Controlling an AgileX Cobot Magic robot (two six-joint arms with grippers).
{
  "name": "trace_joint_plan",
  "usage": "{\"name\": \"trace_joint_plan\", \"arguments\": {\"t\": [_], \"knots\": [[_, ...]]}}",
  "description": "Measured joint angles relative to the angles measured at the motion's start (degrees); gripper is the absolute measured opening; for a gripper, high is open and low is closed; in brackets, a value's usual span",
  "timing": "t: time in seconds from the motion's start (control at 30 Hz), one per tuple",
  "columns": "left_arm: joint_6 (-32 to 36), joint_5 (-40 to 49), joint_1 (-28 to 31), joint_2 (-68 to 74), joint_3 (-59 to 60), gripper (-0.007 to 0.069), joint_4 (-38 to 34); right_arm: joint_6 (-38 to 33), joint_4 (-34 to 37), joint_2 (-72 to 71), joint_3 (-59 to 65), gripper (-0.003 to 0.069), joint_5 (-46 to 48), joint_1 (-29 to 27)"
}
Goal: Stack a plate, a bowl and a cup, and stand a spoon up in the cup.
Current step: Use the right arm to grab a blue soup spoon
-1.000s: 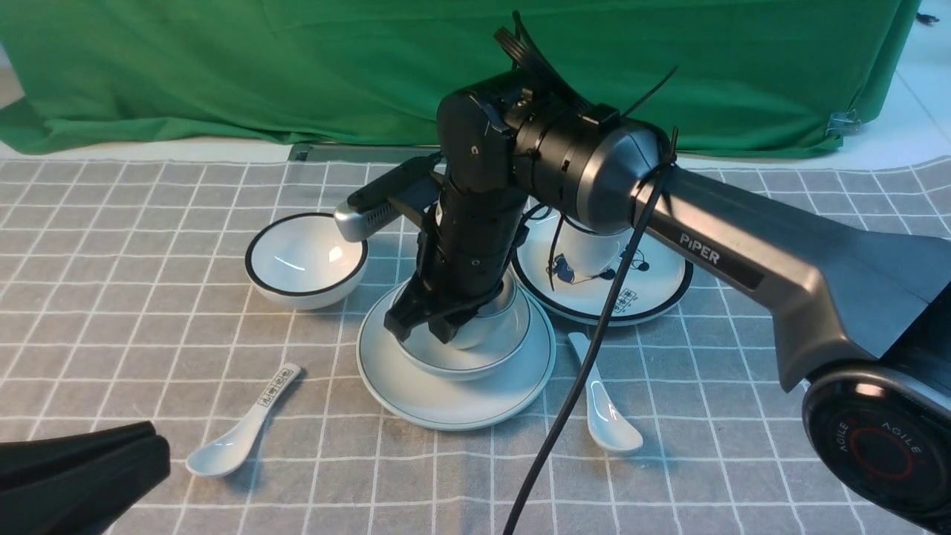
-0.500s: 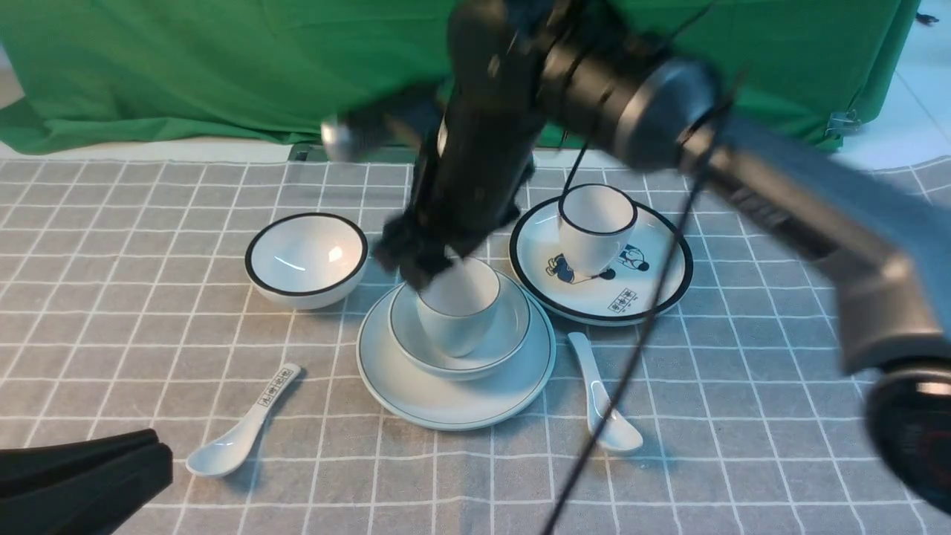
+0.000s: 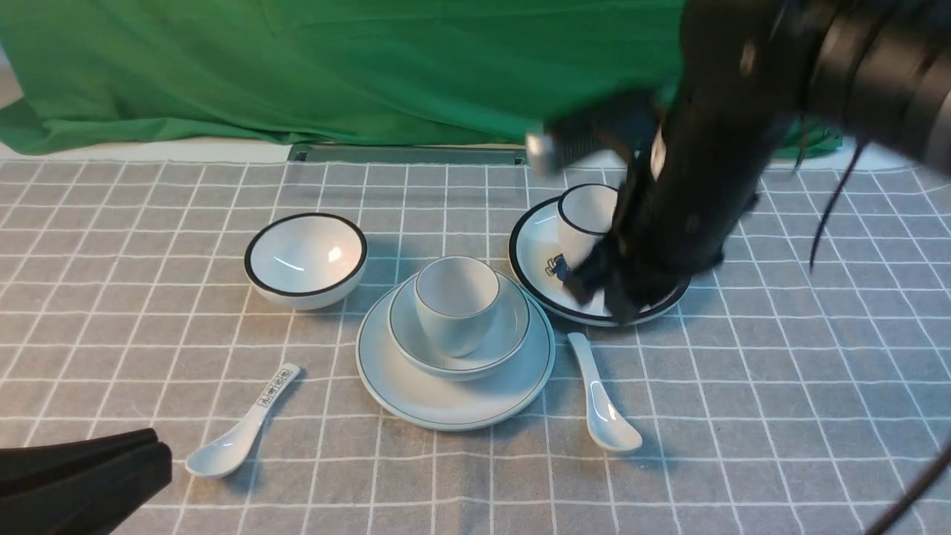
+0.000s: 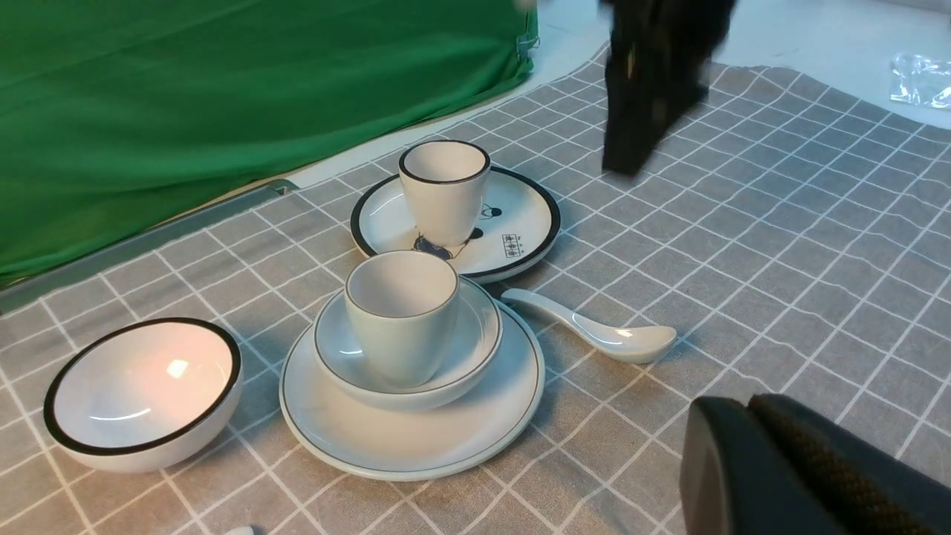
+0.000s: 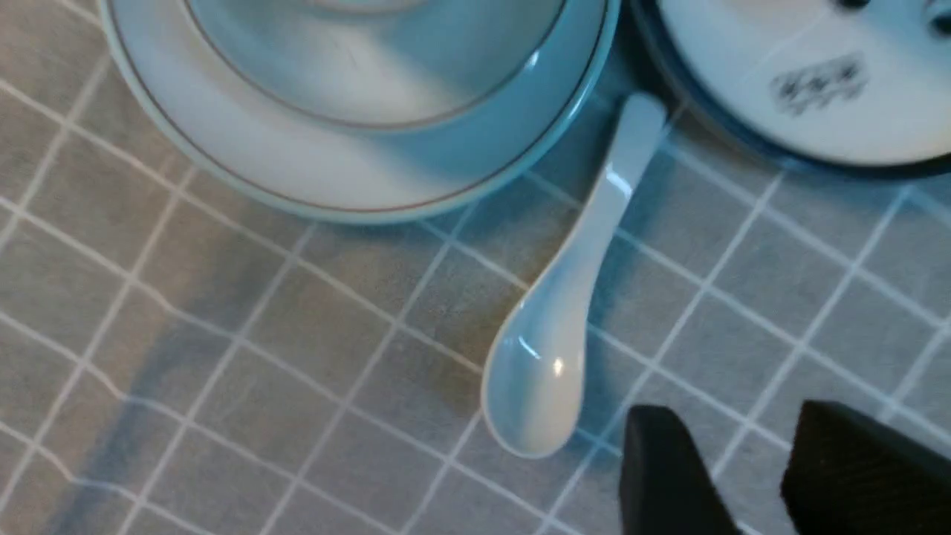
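The plate (image 3: 453, 401) lies mid-table with the bowl (image 3: 513, 334) on it and the cup (image 3: 456, 301) upright in the bowl. To the right of the plate, the spoon (image 3: 603, 405) lies flat on the cloth, its handle pointing away from me. My right gripper (image 3: 603, 293), blurred, hovers over the near edge of the cartoon plate, just beyond the spoon's handle. In the right wrist view the right gripper (image 5: 735, 416) is open and empty, with the spoon (image 5: 565, 319) beside its fingers. My left gripper (image 3: 152, 453) rests shut and empty at the near left.
A black-rimmed bowl (image 3: 306, 258) stands left of the stack. Behind and to the right, a black-rimmed cup (image 3: 583, 215) sits on a cartoon plate (image 3: 539, 260). A spoon with printed characters (image 3: 245, 423) lies near my left gripper. A green cloth (image 3: 297, 67) hangs at the back.
My right gripper let go of the cup, rose and swung right, from over the stack to over the cartoon plate. The cup stays in the bowl. The left arm has not moved.
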Motion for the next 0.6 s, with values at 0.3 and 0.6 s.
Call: {"name": "trace_joint_plan", "arguments": {"t": [0.3,0.6], "knots": [[0.0,0.0,0.0,0.0,0.0,0.0010,0.0,1.0,7.4,7.9,7.1,0.0358,-19.5,-4.0],[0.1,0.0,0.0,0.0,0.0,0.0010,0.0,1.1,7.6,12.2,7.2,0.0358,-22.5,-5.5]]}}
